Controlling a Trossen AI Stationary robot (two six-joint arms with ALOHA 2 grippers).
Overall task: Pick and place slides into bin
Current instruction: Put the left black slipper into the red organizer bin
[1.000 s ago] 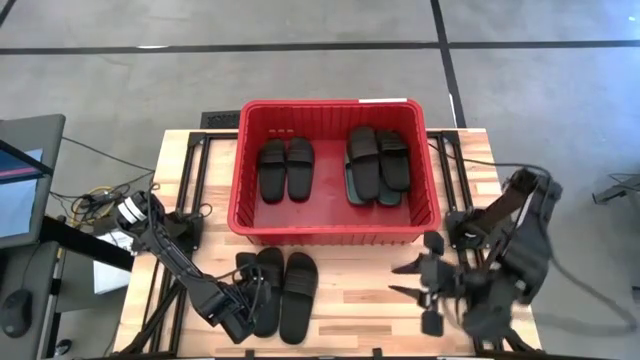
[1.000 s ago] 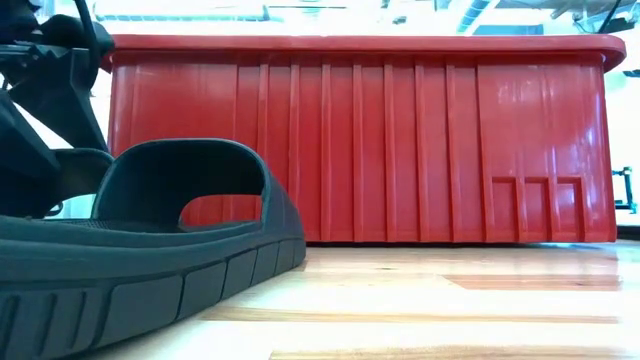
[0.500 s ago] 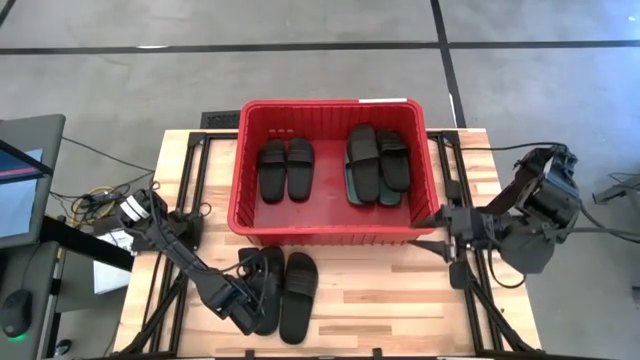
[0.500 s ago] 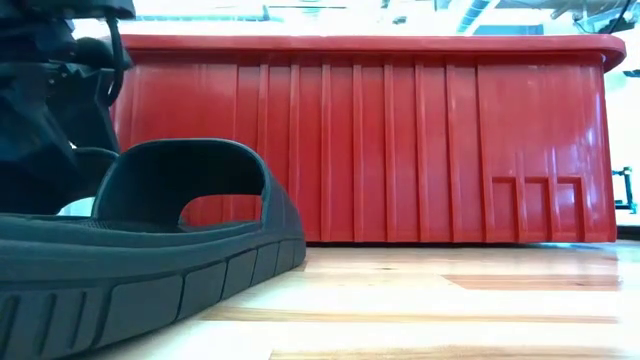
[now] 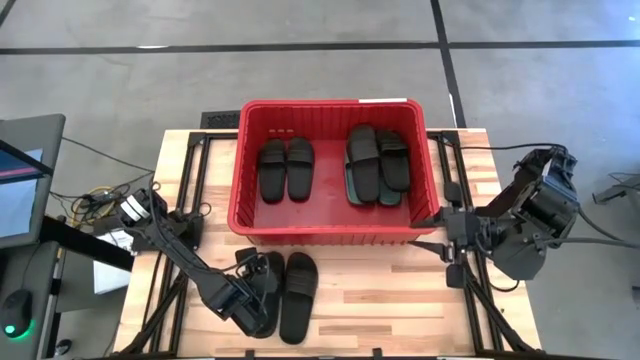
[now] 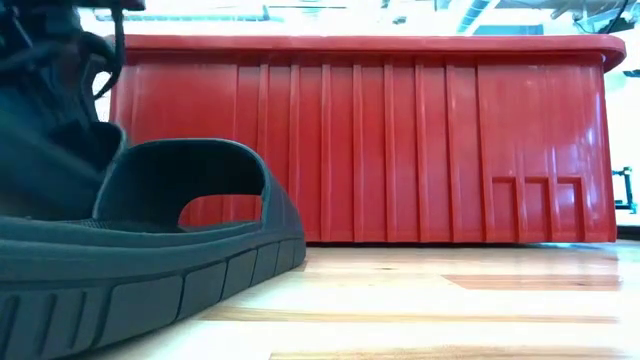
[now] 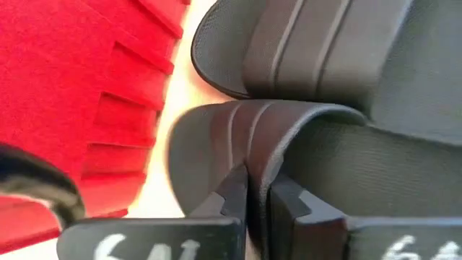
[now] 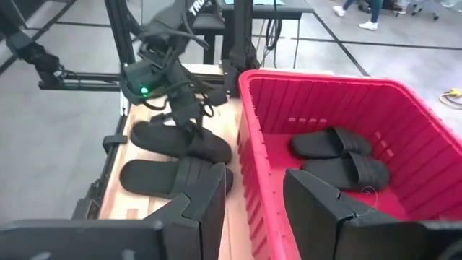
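Two black slides lie side by side on the table in front of the red bin [image 5: 335,222]. My left gripper [image 5: 262,284] is shut on the left one [image 5: 270,268], at its strap. The right slide [image 5: 298,297] lies free on its sole and fills the low view's left [image 6: 150,250]. My right gripper [image 5: 428,232] is open and empty at the bin's near right corner. In the bin two black slides [image 5: 285,168] lie flat at the left. At the right lies a stack of black slides [image 5: 377,160] over a teal one [image 5: 351,186]. My left gripper pinches the side edge of the left slide's ribbed strap [image 7: 254,155] between its two fingers [image 7: 234,189], which stand close together. They come slanting down from the table's near left. The slide's sole rests on the table.
The bin's tall ribbed wall [image 6: 400,140] stands just beyond the two slides. Bare wooden tabletop [image 5: 380,300] lies to the right of them. Black frame rails [image 5: 195,190] run along both sides of the table. A monitor [image 5: 25,170] stands off its left edge.
My right gripper has swung from the table's near right up toward the far edge and now holds still at the bin's near right corner. My left gripper has closed on the left slide's strap.
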